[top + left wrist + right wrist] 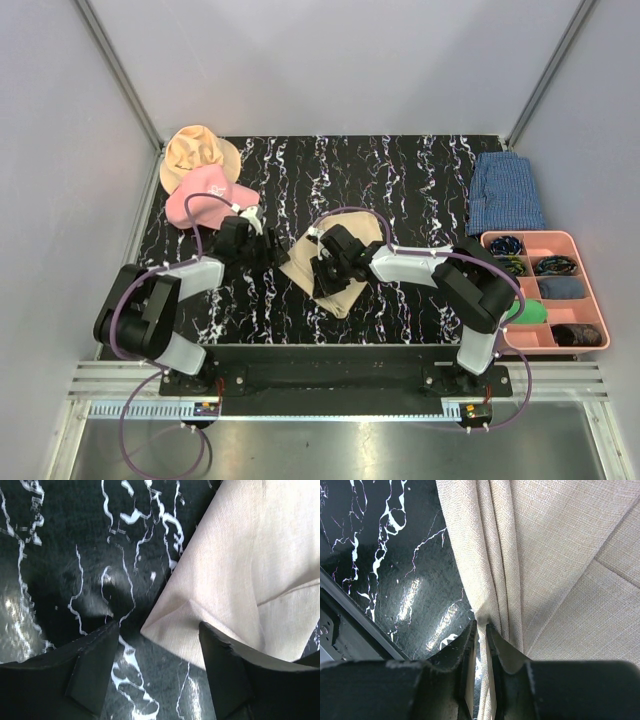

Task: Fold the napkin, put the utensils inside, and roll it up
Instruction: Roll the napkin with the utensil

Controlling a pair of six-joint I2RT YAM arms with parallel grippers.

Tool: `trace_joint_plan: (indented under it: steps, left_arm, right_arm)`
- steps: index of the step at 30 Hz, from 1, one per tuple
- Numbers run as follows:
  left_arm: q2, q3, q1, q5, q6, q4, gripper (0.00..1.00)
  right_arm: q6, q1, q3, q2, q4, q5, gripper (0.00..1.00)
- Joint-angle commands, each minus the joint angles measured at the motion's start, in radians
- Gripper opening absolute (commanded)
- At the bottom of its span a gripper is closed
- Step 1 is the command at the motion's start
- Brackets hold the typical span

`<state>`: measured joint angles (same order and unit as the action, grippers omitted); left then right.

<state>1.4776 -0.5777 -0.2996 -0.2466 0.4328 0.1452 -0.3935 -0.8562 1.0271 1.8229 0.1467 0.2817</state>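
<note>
**Top external view**
- Black marble-patterned table [420,180] with white veins.
- Large plain beige-tan cloth napkin [303,268], partly folded, at the middle of the table and nearer its front edge than its back edge.
- Left gripper [258,245], just off the napkin's left corner. Its jaw state cannot be told from this view.
- Right gripper [328,270], down on the napkin's front-left edge.
- Tan floppy hat [200,150] at the back left corner, with a pink cap [205,197] touching it on the near side.
- Blue checked cloth [505,192], folded, at the back right corner.
- Pink compartment tray [530,235] along the right edge, holding small dark items and one green item.

**Left wrist view**
- Left gripper [159,630]: jaws spread wide, with nothing pinched.
- Napkin [240,570]: a folded corner lies flat on the table [65,555] and points into the gap between the jaws. The right-hand finger [235,675] stands over the cloth's edge.

**Right wrist view**
- Right gripper [481,627]: jaws pressed nearly together, nipping a raised pleat of the napkin [560,555].
- The cloth ridges upward from the pinch, and the rest lies flat to the right.
- Bare table [380,555] lies to the left.
</note>
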Motion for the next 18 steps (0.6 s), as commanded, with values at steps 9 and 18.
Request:
trace_joint_plan:
  steps: [9,18]
  left_arm:
    - [0.105,-0.013,0.004,-0.097,0.004,0.117,0.56]
    - [0.130,0.047,0.002,-0.187,0.046,0.195,0.38]
  right_arm:
    - [0.013,0.005,-0.029,0.033,0.074,-0.007,0.22]
    - [0.015,0.005,-0.024,0.029,0.076,-0.007,0.22]
